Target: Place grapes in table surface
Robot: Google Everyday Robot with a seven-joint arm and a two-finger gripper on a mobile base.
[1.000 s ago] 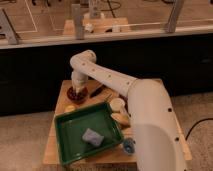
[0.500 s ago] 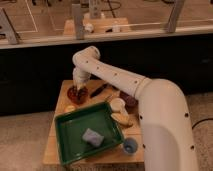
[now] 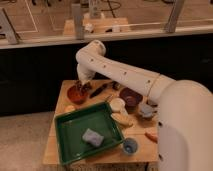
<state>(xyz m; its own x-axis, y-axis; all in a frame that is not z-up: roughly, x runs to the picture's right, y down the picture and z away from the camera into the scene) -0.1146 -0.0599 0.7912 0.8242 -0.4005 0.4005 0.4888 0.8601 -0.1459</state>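
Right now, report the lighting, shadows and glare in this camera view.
Camera view: soft, even light on the table surface, with no hard shadows; no glare on the green tray; the tool reads dark over the reddish bowl at the far left corner, against the black band behind; the floor beyond is brighter.

Arm (image 3: pixel 120 72): bulky rear link now lies further right of the green tray (image 3: pixel 75 135). More of the counter (image 3: pixel 140 150) shows right of the tray, including the dark bowl (image 3: pixel 131 96). End effector (image 3: pixel 81 88): slightly shifted, above the reddish bowl.
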